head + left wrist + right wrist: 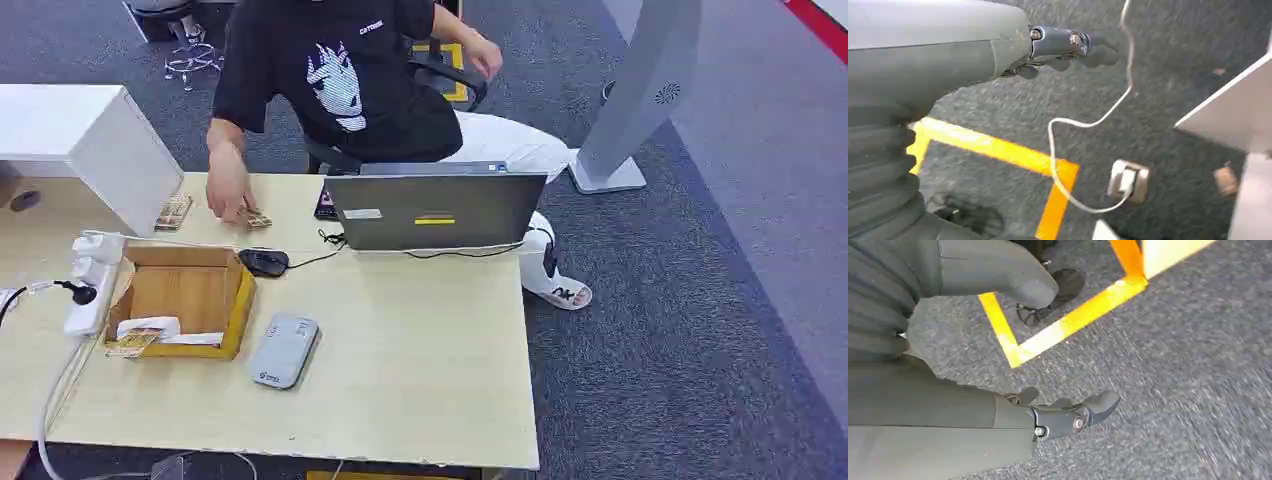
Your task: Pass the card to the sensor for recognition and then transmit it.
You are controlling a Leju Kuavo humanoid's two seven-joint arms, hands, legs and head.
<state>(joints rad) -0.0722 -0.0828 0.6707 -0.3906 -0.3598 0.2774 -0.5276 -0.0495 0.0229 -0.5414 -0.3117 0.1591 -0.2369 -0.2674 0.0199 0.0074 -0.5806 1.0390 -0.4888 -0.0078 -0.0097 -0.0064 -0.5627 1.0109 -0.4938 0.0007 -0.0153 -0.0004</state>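
We see our left hand (pixel 1068 47) and right hand (pixel 1068 415) hanging over grey carpet, fingers loosely apart and holding nothing. On the desk (pixel 420 360) a person's hand (pixel 230 190) rests on a card (pixel 258 219) beside the white box (pixel 120 150). The grey sensor (pixel 285 350) lies just beside the wooden tray (pixel 240 310), near the laptop (pixel 435 210).

You face a pale wooden desk (pixel 420 380) standing on dark grey carpet (pixel 680 340), with a white cabinet (pixel 90 140) on its far left corner. Beyond the desk you see an office chair's base (pixel 190 55) at the far left and a tall grey kiosk stand (pixel 640 100) at the right. Yellow tape lines (pixel 1068 322) mark the carpet near the desk.
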